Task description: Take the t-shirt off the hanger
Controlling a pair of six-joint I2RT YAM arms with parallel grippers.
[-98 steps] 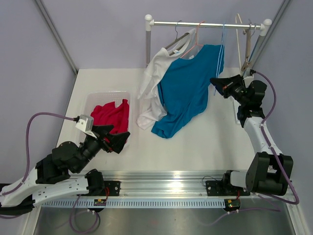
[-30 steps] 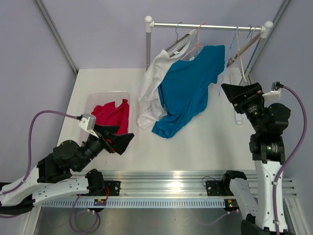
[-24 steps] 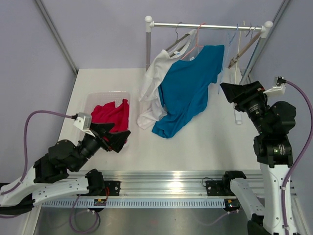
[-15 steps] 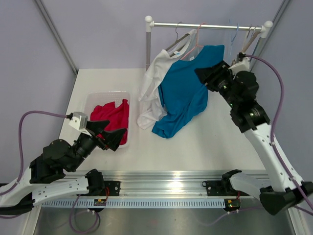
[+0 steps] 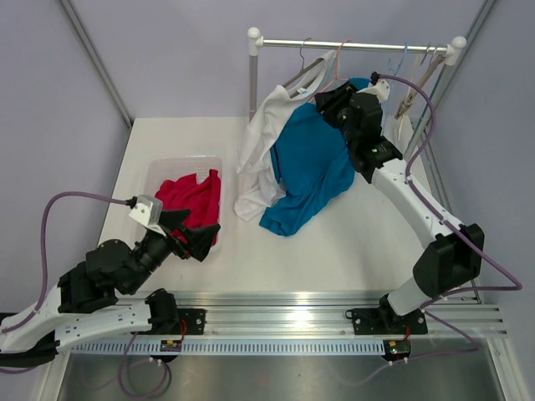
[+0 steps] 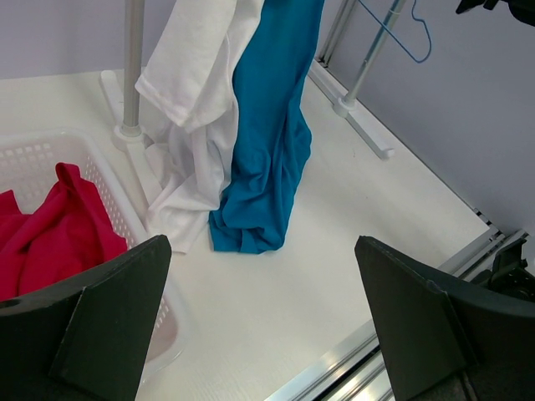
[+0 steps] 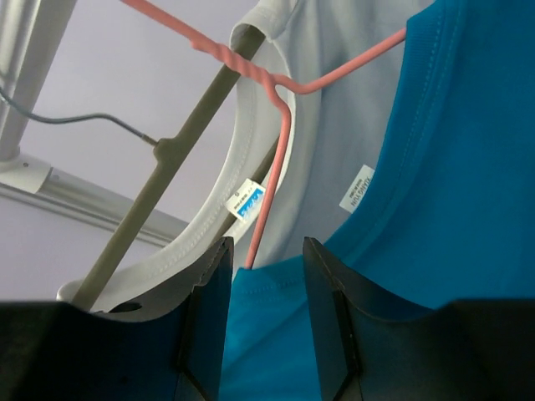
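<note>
The blue t-shirt (image 5: pixel 313 167) hangs on a pink wire hanger (image 5: pixel 338 63) from the rail (image 5: pixel 351 42), its hem resting on the table. My right gripper (image 5: pixel 328 98) is up at its collar and shoulder. In the right wrist view the blue t-shirt (image 7: pixel 451 167) fills the narrow gap of that gripper (image 7: pixel 266 309), and the pink hanger (image 7: pixel 272 180) runs down into the fabric there. My left gripper (image 5: pixel 201 238) hovers high beside the basket, open and empty. The left wrist view has the left gripper (image 6: pixel 261 276) wide apart, the blue t-shirt (image 6: pixel 272 142) far ahead.
A white t-shirt (image 5: pixel 263 125) hangs on a grey hanger just left of the blue one, touching it. A white basket (image 5: pixel 180 160) at the left holds a red garment (image 5: pixel 188 196). Bare hangers (image 5: pixel 410 83) dangle at the rail's right end. The rack's foot (image 6: pixel 359 125) lies on the table.
My right arm swung from the right side of the table up and left to the blue t-shirt's collar, and its jaws opened partway at the fabric. The left arm barely shifted.
</note>
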